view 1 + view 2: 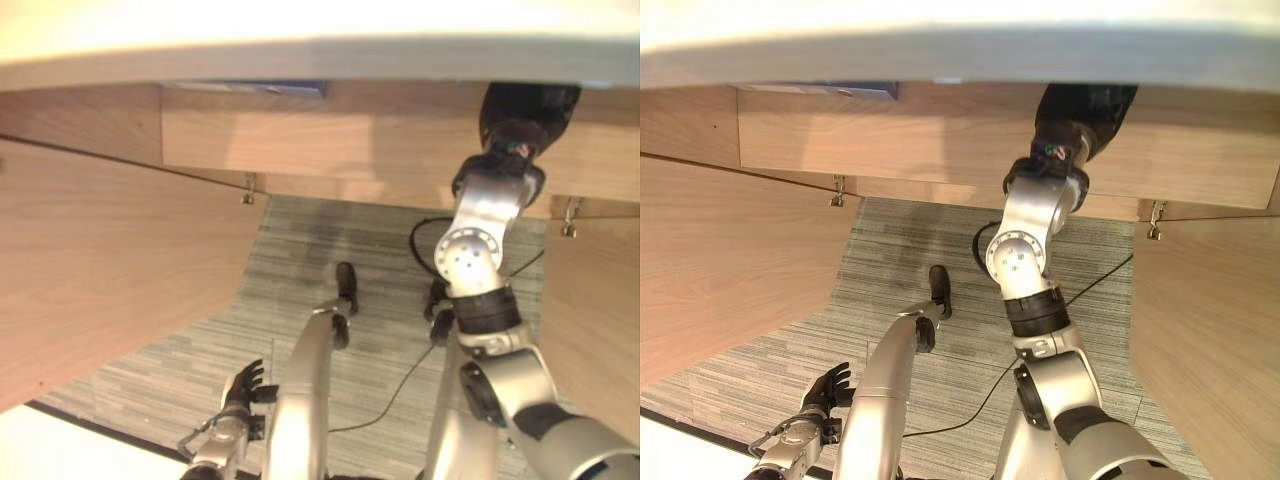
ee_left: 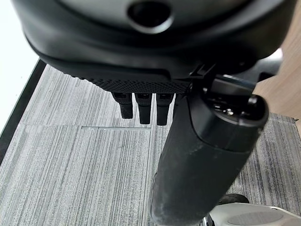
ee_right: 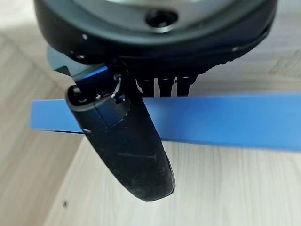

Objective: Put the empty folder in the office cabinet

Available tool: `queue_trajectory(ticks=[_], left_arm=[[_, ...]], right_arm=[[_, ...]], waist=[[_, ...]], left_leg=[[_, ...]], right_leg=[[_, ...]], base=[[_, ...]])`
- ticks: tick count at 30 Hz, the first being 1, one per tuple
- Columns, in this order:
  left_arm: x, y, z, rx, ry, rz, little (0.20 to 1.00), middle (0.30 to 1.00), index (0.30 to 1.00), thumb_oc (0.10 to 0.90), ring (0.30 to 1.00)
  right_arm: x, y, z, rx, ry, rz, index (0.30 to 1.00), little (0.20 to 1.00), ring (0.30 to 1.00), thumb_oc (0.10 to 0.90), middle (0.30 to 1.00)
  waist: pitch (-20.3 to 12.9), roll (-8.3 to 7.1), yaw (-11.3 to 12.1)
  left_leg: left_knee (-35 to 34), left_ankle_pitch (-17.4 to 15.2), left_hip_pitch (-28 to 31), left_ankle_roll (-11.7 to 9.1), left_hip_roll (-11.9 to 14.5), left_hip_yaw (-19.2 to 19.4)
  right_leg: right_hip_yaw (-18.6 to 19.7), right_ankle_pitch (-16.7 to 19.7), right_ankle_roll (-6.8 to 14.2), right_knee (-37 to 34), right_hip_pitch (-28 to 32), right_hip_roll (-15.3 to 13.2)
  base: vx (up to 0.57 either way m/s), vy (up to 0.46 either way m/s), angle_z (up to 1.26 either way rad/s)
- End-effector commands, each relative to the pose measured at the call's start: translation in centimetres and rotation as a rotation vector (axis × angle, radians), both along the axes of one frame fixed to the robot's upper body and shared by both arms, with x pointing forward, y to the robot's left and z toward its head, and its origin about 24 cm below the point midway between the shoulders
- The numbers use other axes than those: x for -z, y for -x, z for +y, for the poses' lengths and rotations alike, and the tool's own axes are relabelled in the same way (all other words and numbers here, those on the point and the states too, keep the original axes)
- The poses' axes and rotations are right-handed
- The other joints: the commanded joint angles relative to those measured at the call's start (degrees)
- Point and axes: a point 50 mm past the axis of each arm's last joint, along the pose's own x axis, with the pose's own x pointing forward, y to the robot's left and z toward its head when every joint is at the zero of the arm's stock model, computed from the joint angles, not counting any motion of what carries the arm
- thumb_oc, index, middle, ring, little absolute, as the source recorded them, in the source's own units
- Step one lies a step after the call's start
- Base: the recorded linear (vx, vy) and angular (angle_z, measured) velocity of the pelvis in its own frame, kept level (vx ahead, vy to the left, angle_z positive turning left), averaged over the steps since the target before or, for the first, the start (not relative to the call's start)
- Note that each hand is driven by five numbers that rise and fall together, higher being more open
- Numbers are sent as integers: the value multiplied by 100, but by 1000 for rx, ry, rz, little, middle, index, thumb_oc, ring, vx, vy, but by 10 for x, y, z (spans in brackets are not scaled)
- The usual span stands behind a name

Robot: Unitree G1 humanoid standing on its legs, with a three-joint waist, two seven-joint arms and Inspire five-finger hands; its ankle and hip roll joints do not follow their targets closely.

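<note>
The right hand (image 3: 141, 94) reaches into the wooden cabinet (image 1: 330, 140), under its pale top edge (image 1: 320, 55). The blue folder (image 3: 225, 122) lies flat on the cabinet's wooden shelf (image 3: 211, 188); another blue folder's edge shows at the cabinet mouth (image 1: 270, 88). The thumb crosses over the folder's near edge while the fingers (image 3: 164, 84) point down at its far side; whether they actually clamp it cannot be told. Open cabinet doors stand at either side, the left door (image 1: 110, 260) and the right door (image 1: 590, 310), each on metal hinges (image 1: 248, 188). The left hand (image 1: 243, 385) hangs low over the grey carpet (image 2: 70, 155), fingers relaxed, grasping nothing.
</note>
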Motion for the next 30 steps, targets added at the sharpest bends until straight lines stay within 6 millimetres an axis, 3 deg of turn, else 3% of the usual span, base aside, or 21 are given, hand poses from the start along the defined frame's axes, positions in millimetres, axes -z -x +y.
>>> queue_trajectory(ticks=[1, 5, 12, 14, 17, 18, 22, 26, 30], left_arm=[[8, 35, 40, -59, -116, 107, 900, 900, 900, 800, 900], [7, 32, 37, -45, -110, 108, 900, 900, 900, 800, 900], [2, 25, 31, -34, -89, 59, 900, 900, 900, 800, 900], [2, 26, 31, -35, -88, 60, 900, 900, 900, 800, 900], [-2, 19, 27, -36, -59, 39, 900, 900, 900, 800, 900], [-1, 20, 26, -36, -59, 39, 900, 900, 900, 800, 900], [0, 22, 24, -44, -50, 49, 900, 900, 900, 800, 900], [0, 24, 18, -40, -33, 44, 900, 900, 900, 800, 900], [-1, 26, 17, -32, -28, 33, 900, 900, 900, 800, 900]], right_arm=[[-49, 18, 18, 45, 195, -168, 900, 900, 900, 800, 900], [-31, 8, 26, 38, 274, -77, 900, 900, 900, 800, 900], [21, -7, 48, 23, 552, 114, 900, 900, 900, 800, 900], [21, -7, 48, 23, 553, 114, 900, 900, 900, 800, 900], [69, -21, 55, -57, 663, 280, 900, 900, 900, 800, 900], [70, -21, 55, -57, 663, 280, 900, 900, 900, 800, 900], [101, -20, 54, -101, 667, 372, 900, 900, 900, 800, 900], [101, -9, 57, -73, 731, 331, 900, 900, 900, 800, 900], [89, 9, 64, 31, 970, 202, 900, 900, 900, 800, 900]], waist=[[-219, 164, -53], [-180, 151, -76], [-79, 168, -101], [-80, 169, -102], [-76, 134, -136], [-76, 135, -138], [-75, 93, -189], [-75, 69, -243], [-75, 39, -296]], left_leg=[[-237, -397, -135, -22, -84, -162], [-223, -387, -139, -19, -91, -155], [-267, -339, -159, -2, -93, -123], [-268, -338, -158, -2, -92, -122], [-286, -309, -208, -8, -78, -111], [-287, -308, -206, -8, -78, -111], [-290, -304, -232, -22, -64, -100], [-315, -292, -250, -23, -33, -88], [-331, -269, -269, -21, -15, -86]], right_leg=[[227, 230, 521, -525, 203, -104], [218, 239, 509, -525, 215, -109], [219, 293, 500, -582, 187, -104], [220, 295, 500, -583, 187, -104], [190, 312, 490, -582, 140, -114], [190, 313, 490, -583, 142, -115], [173, 320, 489, -616, 132, -103], [168, 339, 492, -647, 97, -103], [165, 383, 489, -683, 73, -89]], base=[[0, 0, 0], [0, 0, 0], [-3, 3, 0], [-7, 10, -4], [0, 0, 0], [0, 0, 0], [0, 0, 0], [-1, -1, -6], [2, -2, -2]])
